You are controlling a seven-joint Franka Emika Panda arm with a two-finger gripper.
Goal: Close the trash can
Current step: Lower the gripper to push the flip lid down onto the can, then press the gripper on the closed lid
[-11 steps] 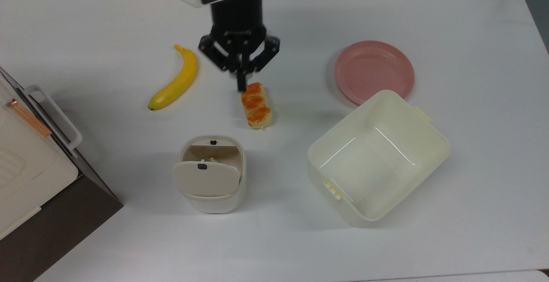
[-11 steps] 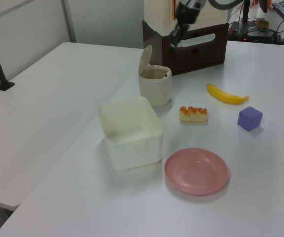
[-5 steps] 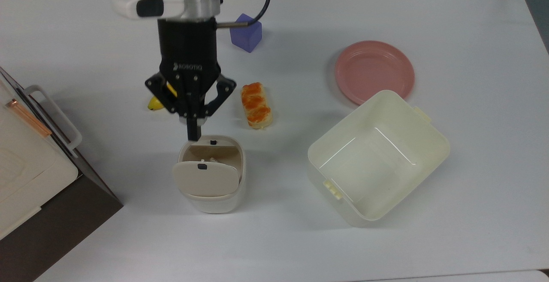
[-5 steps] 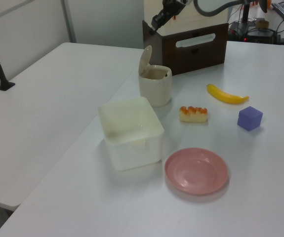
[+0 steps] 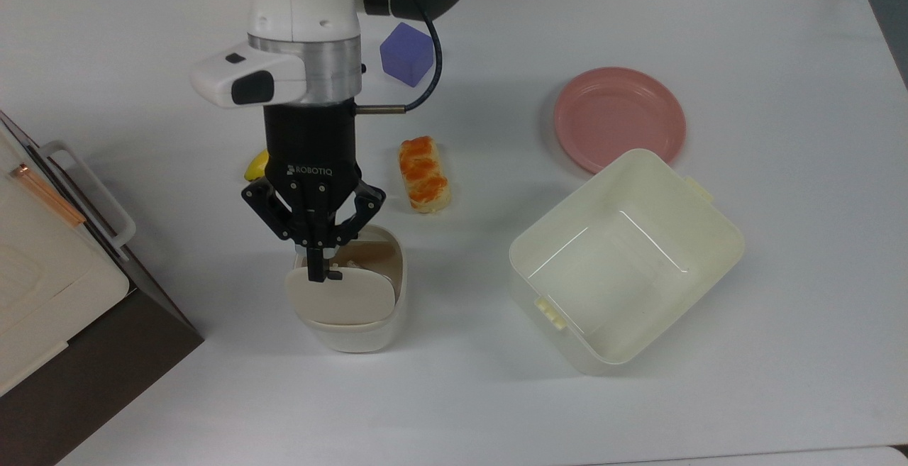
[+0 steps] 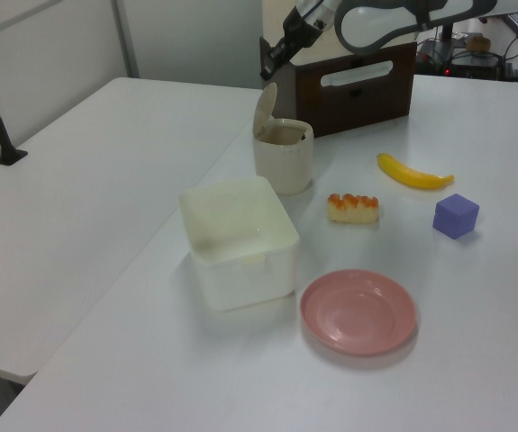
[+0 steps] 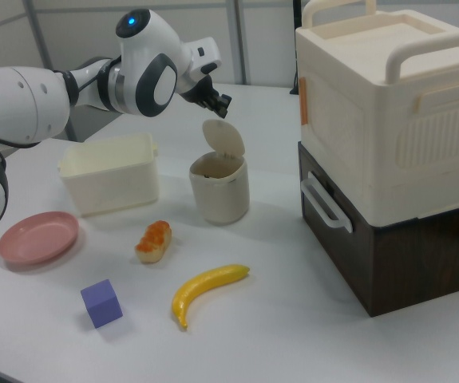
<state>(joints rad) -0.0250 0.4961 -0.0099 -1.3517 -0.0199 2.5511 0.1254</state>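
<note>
Rounded-square plastic trash can point(image 5: 355, 324), smooth beige lid point(image 5: 340, 298) upright.

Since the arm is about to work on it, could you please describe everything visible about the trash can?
The trash can is a small cream-white, plastic-looking bin with rounded corners, standing upright on the white table. Its beige hinged lid stands raised, leaving the opening uncovered. The gripper, fingers shut, hangs just above the lid's upper edge; contact cannot be told. Nothing else touches it.
</note>
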